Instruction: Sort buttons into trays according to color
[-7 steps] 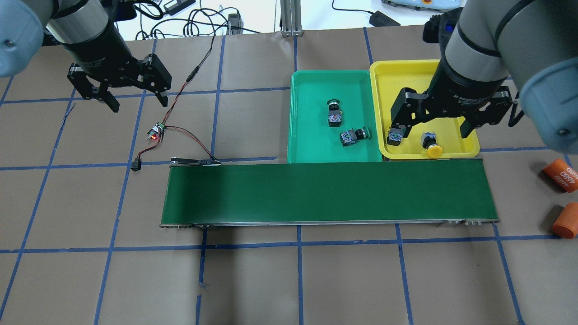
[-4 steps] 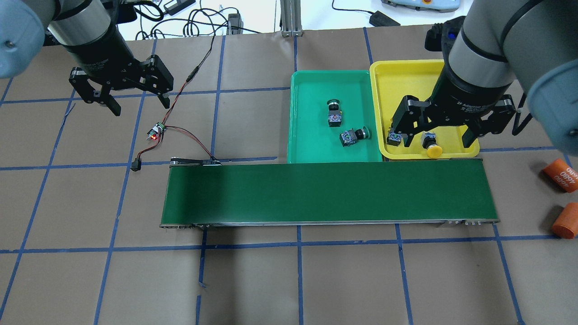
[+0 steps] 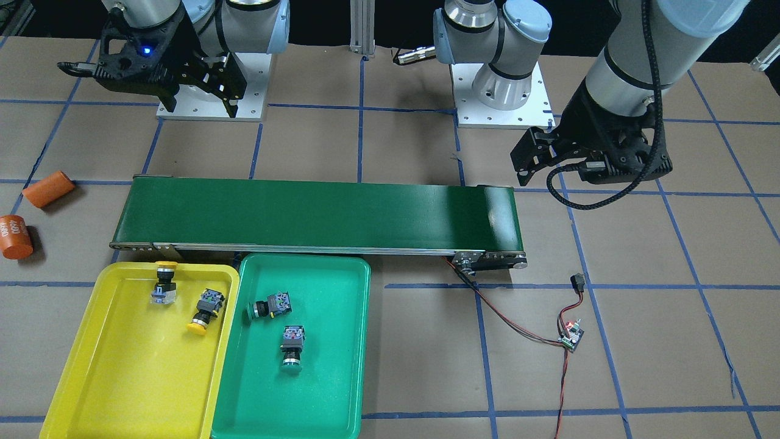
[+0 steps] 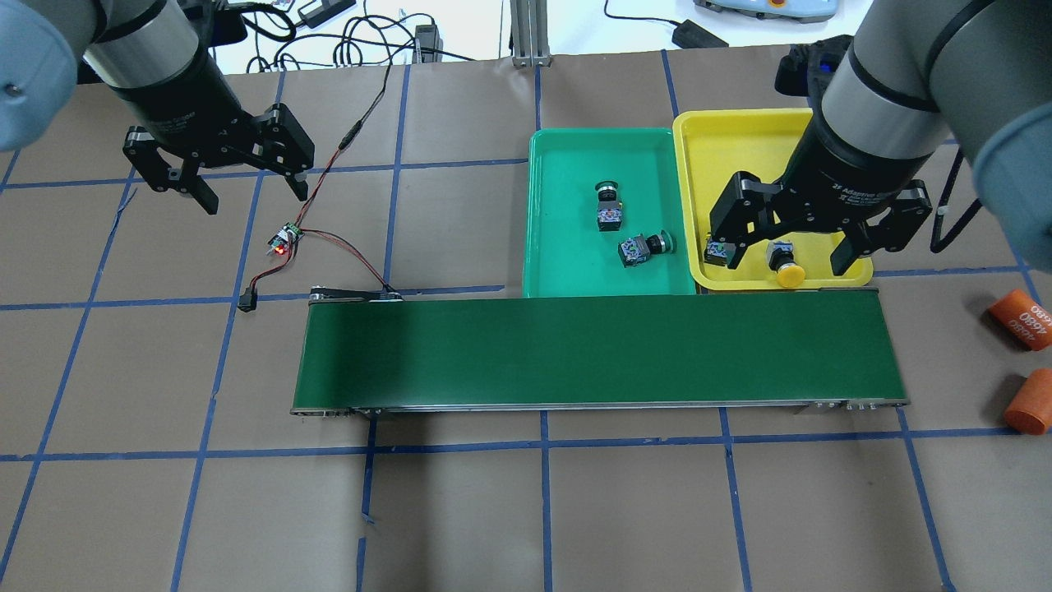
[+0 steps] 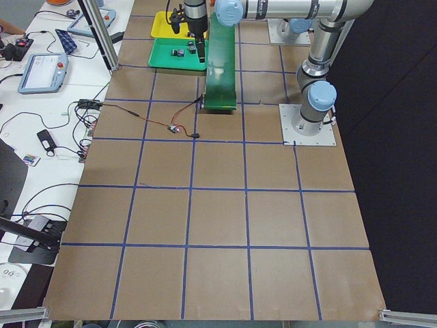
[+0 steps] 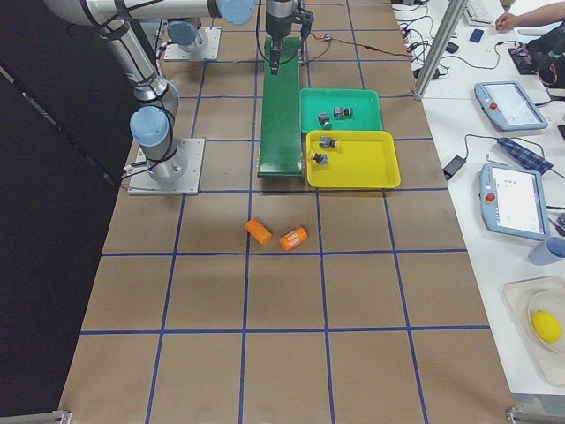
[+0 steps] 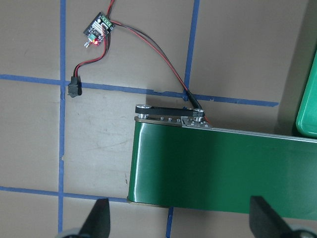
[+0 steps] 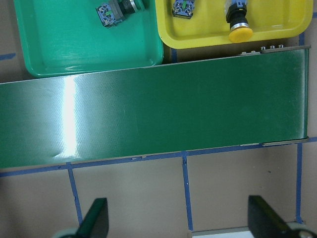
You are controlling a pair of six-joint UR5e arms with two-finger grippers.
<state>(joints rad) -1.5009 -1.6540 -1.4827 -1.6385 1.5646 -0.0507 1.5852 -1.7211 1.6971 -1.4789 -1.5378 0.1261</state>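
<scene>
Your left gripper (image 4: 252, 193) has barely shifted—jaws apart, empty, near the wired board (image 4: 285, 240). Both green buttons (image 4: 608, 205) lie in the green tray (image 4: 567, 247), both yellow buttons (image 3: 163, 285) in the yellow tray (image 4: 723, 131). The right gripper (image 4: 787, 263), spread and empty, has eased toward the belt (image 4: 592, 349)—sorting looks done. Orange cylinders (image 4: 1023, 321) sit close together.

We have bare table (image 4: 460, 222) between the wires (image 4: 351, 136) and the green tray (image 4: 567, 164); the conveyor belt (image 4: 600, 349) runs along the near rims of it and the yellow tray (image 4: 740, 131).
</scene>
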